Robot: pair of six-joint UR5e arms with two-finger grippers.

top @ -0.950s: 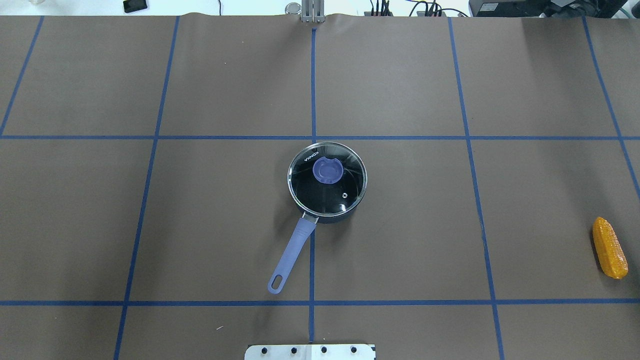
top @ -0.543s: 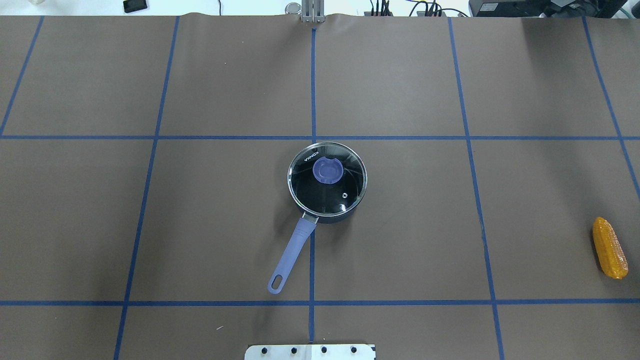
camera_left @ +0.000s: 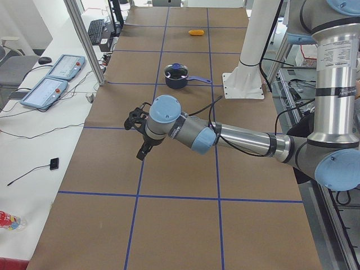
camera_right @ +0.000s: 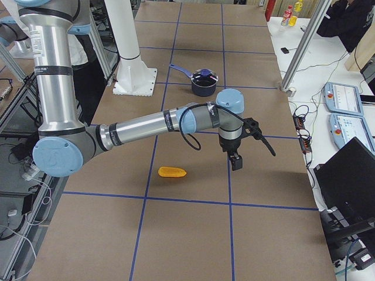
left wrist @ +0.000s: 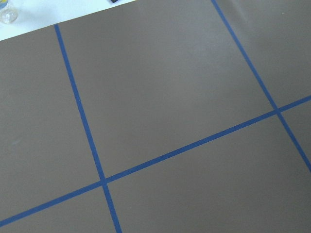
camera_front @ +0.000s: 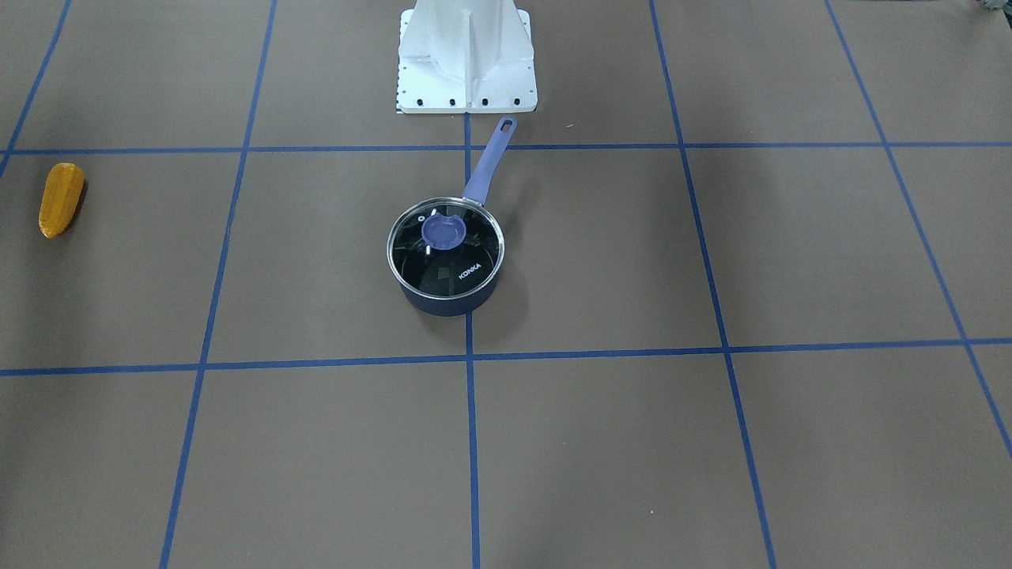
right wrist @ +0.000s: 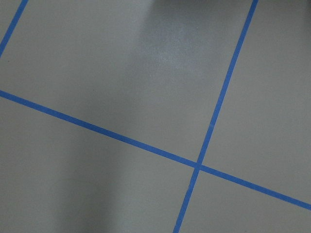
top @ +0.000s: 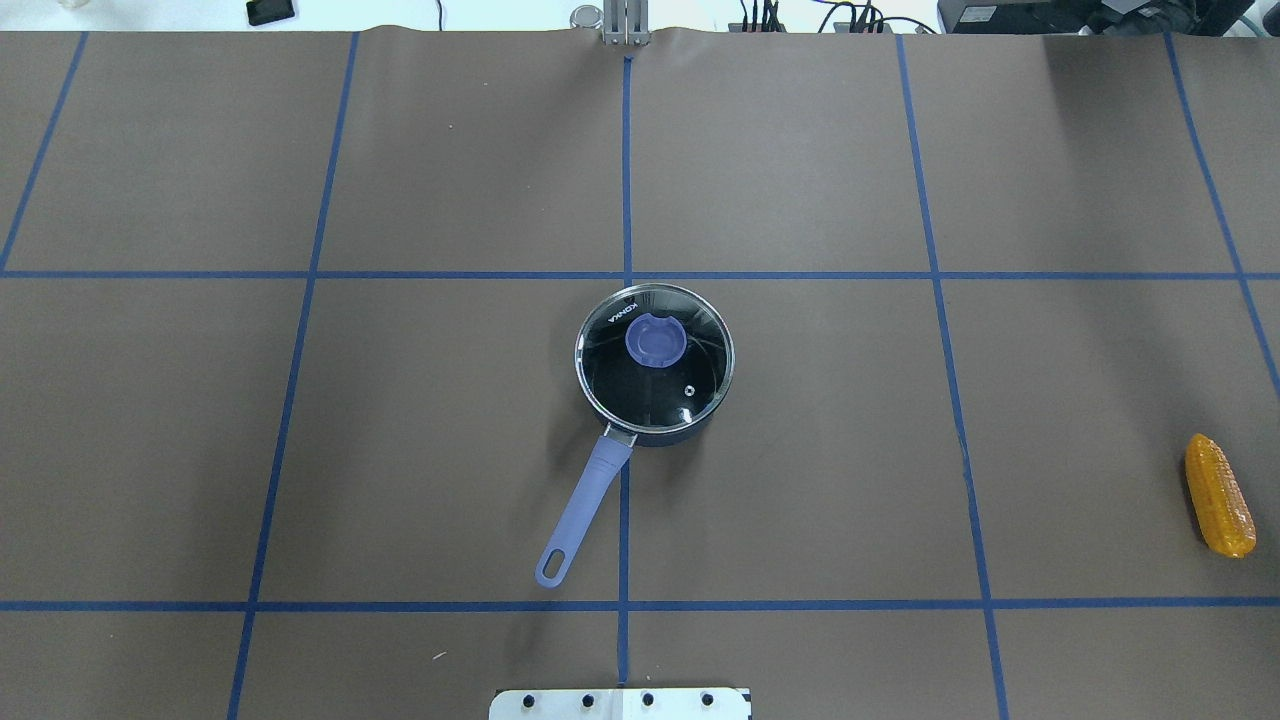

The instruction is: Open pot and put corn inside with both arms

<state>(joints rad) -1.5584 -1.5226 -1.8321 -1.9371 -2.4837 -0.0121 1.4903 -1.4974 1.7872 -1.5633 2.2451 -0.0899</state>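
The dark navy pot (top: 662, 436) stands at the table's middle with its glass lid (top: 690, 375) on and the purple knob (top: 655, 339) on top. Its lavender handle (top: 590, 495) points toward the robot base. The corn (top: 1219, 495) lies flat at the far right; in the front-facing view it lies at the far left (camera_front: 61, 199). My left gripper (camera_left: 141, 151) shows only in the exterior left view, nearer the camera than the pot (camera_left: 176, 82). My right gripper (camera_right: 236, 162) shows only in the exterior right view, above the table beside the corn (camera_right: 172, 172). Both are open.
Brown paper with blue tape grid lines (top: 626, 170) covers the table. The white mounting base (camera_front: 466, 55) stands just behind the pot handle. Both wrist views show paper and tape lines (left wrist: 99, 174), and the left one also the table's edge. Control pendants (camera_left: 53, 79) lie beyond the table's far edge.
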